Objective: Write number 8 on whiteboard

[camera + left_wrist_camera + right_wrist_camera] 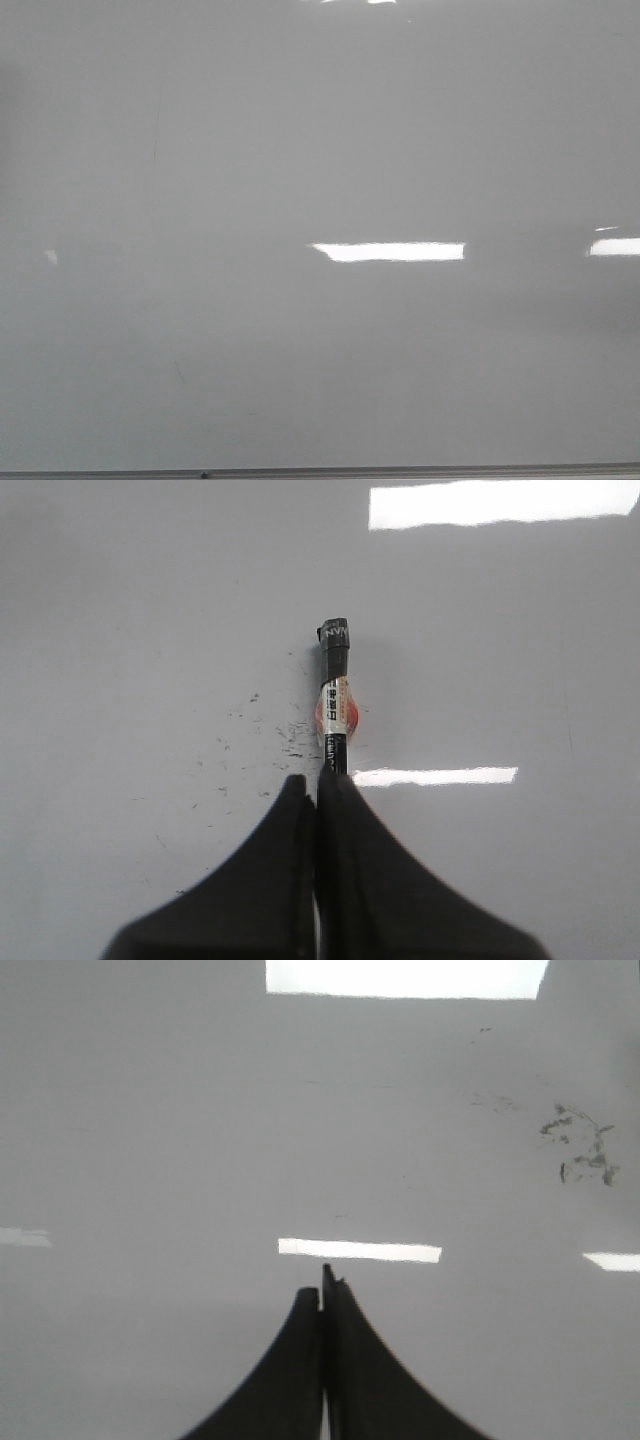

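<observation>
Your left gripper [318,790] is closed on nothing; a black marker [337,695] with a white-and-orange label is on the whiteboard [120,630] ahead of its fingertips. Dark specks [265,735] sit just beside the marker. Your right gripper [322,1300] is closed on nothing, with smudges [580,1145] well off to one side. There's no 8 on the board.

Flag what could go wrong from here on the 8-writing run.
1. The marker sits thin and long on the whiteboard, not yet in the shut left pincer; gripping it might make it slip or tilt.
2. Dark smudges lie near the marker tip; a new figure there could read muddled.
3. No 8 shows on the board in the front view, and glare may hide thin strokes.
</observation>
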Robot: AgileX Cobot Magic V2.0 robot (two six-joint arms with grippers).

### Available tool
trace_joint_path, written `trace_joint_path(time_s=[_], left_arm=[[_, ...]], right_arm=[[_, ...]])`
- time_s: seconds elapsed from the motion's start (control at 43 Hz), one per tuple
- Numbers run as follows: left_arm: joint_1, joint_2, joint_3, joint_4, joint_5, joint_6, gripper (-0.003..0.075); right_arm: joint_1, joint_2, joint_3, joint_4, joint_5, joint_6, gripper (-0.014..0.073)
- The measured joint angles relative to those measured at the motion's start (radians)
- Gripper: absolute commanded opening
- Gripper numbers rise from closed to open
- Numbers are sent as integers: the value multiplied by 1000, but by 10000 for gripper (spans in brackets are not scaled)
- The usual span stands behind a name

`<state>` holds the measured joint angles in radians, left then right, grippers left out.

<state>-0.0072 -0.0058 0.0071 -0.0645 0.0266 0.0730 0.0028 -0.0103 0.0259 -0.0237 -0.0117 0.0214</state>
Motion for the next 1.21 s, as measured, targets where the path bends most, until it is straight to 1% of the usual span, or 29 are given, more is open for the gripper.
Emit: trace_joint_path(time_s=[0.628,1.07,1.209], left_arm=[[0,0,0,0,0,0,-21],[0,0,0,7,-63,0,-21],[0,0,-11,7,-77,0,-20]], right_arm=[[0,0,0,0,0,0,-69],[0,0,0,5,-27,0,-69],[0,0,-43,34,31,0,-69]])
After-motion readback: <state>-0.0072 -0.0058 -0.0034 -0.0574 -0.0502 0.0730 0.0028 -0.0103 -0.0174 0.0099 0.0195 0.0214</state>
